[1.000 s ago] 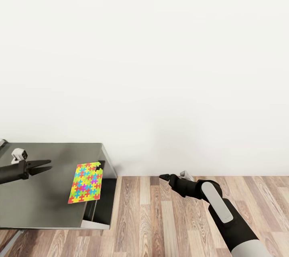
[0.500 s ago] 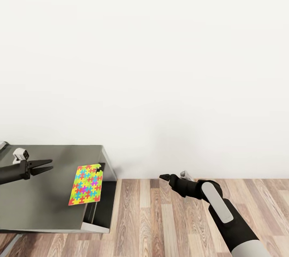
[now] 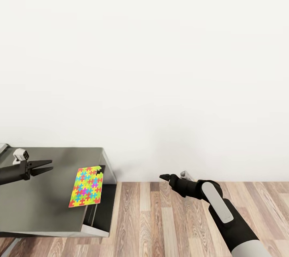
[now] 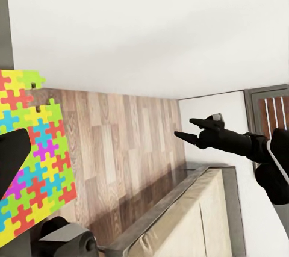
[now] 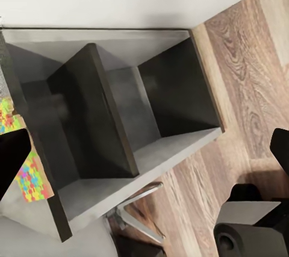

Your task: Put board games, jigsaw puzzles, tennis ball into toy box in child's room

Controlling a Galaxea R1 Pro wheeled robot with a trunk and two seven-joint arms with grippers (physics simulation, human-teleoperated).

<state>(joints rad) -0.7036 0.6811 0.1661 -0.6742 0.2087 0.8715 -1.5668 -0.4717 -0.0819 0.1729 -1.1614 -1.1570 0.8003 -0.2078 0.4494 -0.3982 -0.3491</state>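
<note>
A plain white wall (image 3: 160, 56) rises above a wood-plank floor (image 3: 160, 217). At the left stands a grey-topped bench (image 3: 40, 205) with dark open compartments in its side. One jigsaw puzzle (image 3: 86, 186), a flat board of yellow, pink, blue and green pieces, lies at the bench's right edge, partly overhanging it. The left pincer (image 3: 43, 166) hovers over the benchtop near the puzzle, wide open and empty. The right pincer (image 3: 164, 177) hangs over the floor, well apart from the bench; how far it is open cannot be told.
</note>
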